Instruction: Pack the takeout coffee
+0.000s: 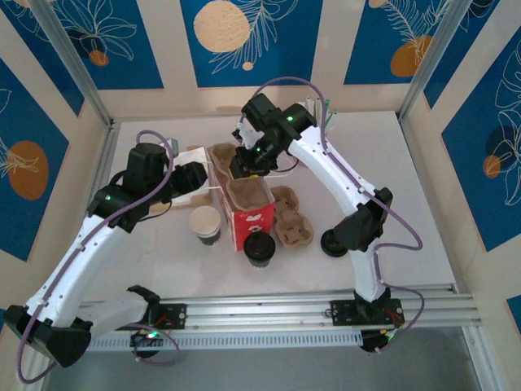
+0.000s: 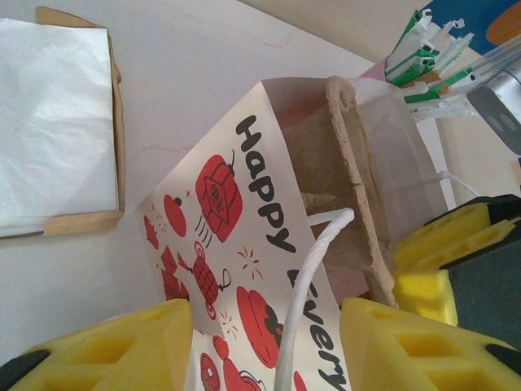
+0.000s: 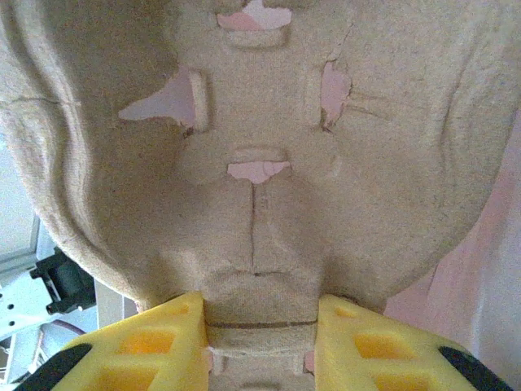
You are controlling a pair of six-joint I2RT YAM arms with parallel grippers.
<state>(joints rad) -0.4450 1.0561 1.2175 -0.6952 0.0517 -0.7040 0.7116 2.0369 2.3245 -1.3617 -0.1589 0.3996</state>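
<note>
1. Yellow pads (image 3: 163, 342) of my right end effector (image 3: 260, 322) are clamped on the rim of the pulp carrier (image 3: 260, 122), which sits in the mouth of the red-printed bag (image 1: 254, 220).
2. My left end effector (image 2: 269, 342) straddles the bag's wall and the white cord handle (image 2: 313, 269). The pads stand apart, and I can't tell if they actually pinch the paper.
3. Target, the takeout coffee (image 1: 205, 222): upright on the worktop (image 1: 391, 179), mouth up, no lid, just beside the bag's left side.
4. Key relation: the cup is nearer my left end effector, offset from it toward the near edge. The right one is across the bag from the cup and busy with the carrier.
5. Long axis is vertical, so I judge a side grasp on the cup wall, then a lift over the bag lip into a carrier pocket.
6. Risk: the dark lidded cup (image 1: 259, 251) stands at the bag's near end, so I mustn't clip it or mistake it for the target.
</note>
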